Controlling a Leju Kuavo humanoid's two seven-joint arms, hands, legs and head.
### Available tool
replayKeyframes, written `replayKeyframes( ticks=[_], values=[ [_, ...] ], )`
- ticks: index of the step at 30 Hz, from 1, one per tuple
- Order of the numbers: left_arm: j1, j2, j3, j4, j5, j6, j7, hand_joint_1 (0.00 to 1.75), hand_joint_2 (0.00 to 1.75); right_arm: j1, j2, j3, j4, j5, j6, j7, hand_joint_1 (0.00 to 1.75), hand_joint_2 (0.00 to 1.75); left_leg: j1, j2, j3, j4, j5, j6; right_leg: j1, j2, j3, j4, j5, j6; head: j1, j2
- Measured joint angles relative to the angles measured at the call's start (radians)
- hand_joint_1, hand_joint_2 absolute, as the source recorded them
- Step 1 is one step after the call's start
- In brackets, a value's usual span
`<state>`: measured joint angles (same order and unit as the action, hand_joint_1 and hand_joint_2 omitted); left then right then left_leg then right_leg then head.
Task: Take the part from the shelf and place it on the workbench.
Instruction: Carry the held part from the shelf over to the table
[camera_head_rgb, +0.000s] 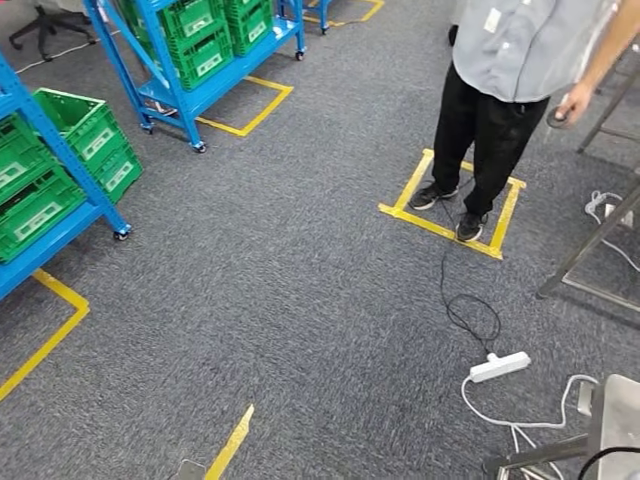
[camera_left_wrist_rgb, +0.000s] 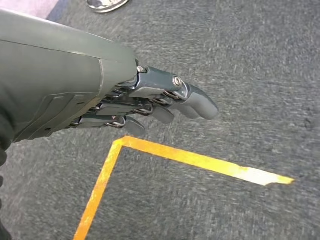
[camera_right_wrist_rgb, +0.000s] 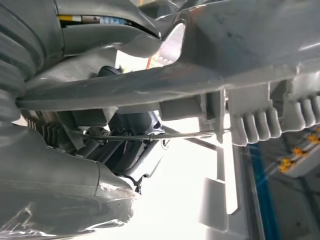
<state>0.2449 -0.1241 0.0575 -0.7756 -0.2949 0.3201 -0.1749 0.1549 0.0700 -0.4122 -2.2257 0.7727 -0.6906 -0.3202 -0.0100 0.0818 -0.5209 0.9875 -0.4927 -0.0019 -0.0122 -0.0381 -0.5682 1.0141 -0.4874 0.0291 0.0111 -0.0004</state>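
Under pale grey part (camera_right_wrist_rgb: 211, 65), right robot hand (camera_right_wrist_rgb: 128, 145) grasping it, fingers mostly hidden; left robot hand (camera_left_wrist_rgb: 151, 100) released, empty.

The person (camera_head_rgb: 507, 90) is cut off above the chest by the head view's top edge, and the small dark object (camera_head_rgb: 559, 117) held in the hand cannot be identified. The blue shelf (camera_head_rgb: 53, 225) is cropped at the left edge. In the right wrist view, the right robot hand (camera_right_wrist_rgb: 124, 145) is largely hidden behind a grey part (camera_right_wrist_rgb: 211, 65), and the background is washed out by glare.

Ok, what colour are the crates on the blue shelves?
Green, with white labels on their sides; the crates on the blue shelves show best in the head view.
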Motion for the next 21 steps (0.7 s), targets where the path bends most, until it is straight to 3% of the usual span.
replayKeyframes(
  ticks=[2,3,4,6,7,8,9,10,11,13,14,16,18,19,21],
  values=[
    [0.001,-0.001,0.005,-0.002,-0.003,-0.003,0.0,0.0,1.75,0.004,0.0,-0.007,0.0,-0.007,0.0,-0.001,1.75,1.75,0.002,0.003,0.0,0.006,-0.008,-0.008,-0.001,0.017,-0.004,0.002,0.003,-0.012,-0.002,0.0],
    [0.002,-0.001,0.008,-0.003,-0.006,-0.004,0.0,0.0,1.75,0.005,0.0,-0.011,0.0,-0.013,0.0,-0.003,1.75,1.75,0.004,-0.009,-0.007,0.024,-0.024,-0.012,-0.002,0.024,-0.005,0.002,0.005,-0.017,-0.003,0.0],
    [0.003,-0.002,0.01,-0.004,-0.01,-0.005,0.0,0.0,1.75,0.005,0.0,-0.014,0.0,-0.019,0.0,-0.005,1.75,1.75,0.006,-0.025,-0.023,0.062,-0.052,-0.016,-0.003,0.032,-0.005,0.001,0.006,-0.022,-0.005,0.0],
    [0.007,-0.003,0.017,-0.006,-0.016,-0.006,0.0,0.0,1.75,0.006,0.0,-0.021,-0.001,-0.031,0.0,-0.012,1.75,1.75,0.008,-0.056,-0.079,0.189,-0.12,-0.019,0.0,0.049,-0.008,0.001,0.008,-0.026,-0.008,0.0],
    [0.01,-0.004,0.021,-0.006,-0.019,-0.007,0.0,0.0,1.75,0.006,0.0,-0.026,-0.001,-0.037,0.0,-0.015,1.75,1.75,0.008,-0.063,-0.108,0.249,-0.142,-0.017,0.002,0.059,-0.008,0.001,0.008,-0.028,-0.008,0.0],
    [0.013,-0.006,0.025,-0.006,-0.021,-0.008,0.0,0.0,1.75,0.008,0.001,-0.032,-0.001,-0.042,0.0,-0.018,1.75,1.75,0.007,-0.067,-0.126,0.283,-0.145,-0.013,0.005,0.07,-0.008,0.001,0.009,-0.029,-0.008,0.0],
    [0.015,-0.007,0.029,-0.006,-0.023,-0.009,0.0,0.0,1.75,0.01,0.001,-0.037,-0.001,-0.046,0.0,-0.02,1.75,1.75,0.005,-0.07,-0.127,0.28,-0.127,-0.006,0.008,0.082,-0.008,0.001,0.009,-0.029,-0.008,0.0],
    [0.017,-0.007,0.032,-0.006,-0.024,-0.009,0.0,0.0,1.75,0.012,0.001,-0.042,-0.001,-0.049,0.0,-0.021,1.75,1.75,0.002,-0.076,-0.111,0.241,-0.093,0.002,0.011,0.094,-0.006,0.001,0.009,-0.03,-0.008,0.0],
    [0.018,-0.007,0.034,-0.007,-0.026,-0.01,0.0,0.0,1.75,0.014,0.002,-0.046,-0.001,-0.052,0.0,-0.023,1.75,1.75,-0.003,-0.092,-0.084,0.177,-0.05,0.013,0.012,0.106,-0.005,0.001,0.009,-0.03,-0.008,0.0],
    [0.019,-0.008,0.041,-0.01,-0.033,-0.012,0.0,0.0,1.75,0.016,0.004,-0.055,-0.001,-0.059,0.0,-0.027,1.75,1.75,-0.01,-0.137,-0.036,0.066,0.004,0.035,0.01,0.125,-0.006,0.001,0.01,-0.028,-0.006,0.0],
    [0.02,-0.008,0.046,-0.012,-0.038,-0.014,0.0,0.0,1.75,0.017,0.006,-0.059,-0.002,-0.065,0.0,-0.031,1.75,1.75,-0.013,-0.153,-0.024,0.036,0.012,0.044,0.007,0.134,-0.009,0.001,0.012,-0.026,-0.007,0.0],
    [0.023,-0.013,0.057,-0.018,-0.051,-0.02,0.001,0.0,1.75,0.023,0.011,-0.071,-0.003,-0.08,0.0,-0.036,1.75,1.75,-0.015,-0.149,-0.018,0.015,0.009,0.052,0.003,0.154,-0.019,-0.001,0.018,-0.016,-0.01,0.0],
    [0.026,-0.019,0.068,-0.026,-0.068,-0.028,0.001,0.0,1.75,0.031,0.016,-0.088,-0.006,-0.096,0.0,-0.044,1.75,1.75,-0.01,-0.127,-0.008,-0.012,0.016,0.05,0.005,0.134,-0.034,0.012,0.01,-0.009,-0.009,0.0],
    [0.027,-0.022,0.074,-0.03,-0.076,-0.032,0.001,0.0,1.75,0.031,0.019,-0.096,-0.008,-0.103,-0.001,-0.049,1.75,1.75,-0.007,-0.114,-0.003,-0.023,0.02,0.047,0.007,0.11,-0.051,0.042,-0.009,-0.005,-0.007,0.0],
    [0.03,-0.029,0.089,-0.033,-0.091,-0.041,0.001,0.0,1.75,0.029,0.024,-0.107,-0.01,-0.114,-0.001,-0.06,1.75,1.75,-0.005,-0.09,0.002,-0.031,0.023,0.045,0.006,0.062,-0.105,0.154,-0.07,0.005,-0.003,0.0]
  ],
)
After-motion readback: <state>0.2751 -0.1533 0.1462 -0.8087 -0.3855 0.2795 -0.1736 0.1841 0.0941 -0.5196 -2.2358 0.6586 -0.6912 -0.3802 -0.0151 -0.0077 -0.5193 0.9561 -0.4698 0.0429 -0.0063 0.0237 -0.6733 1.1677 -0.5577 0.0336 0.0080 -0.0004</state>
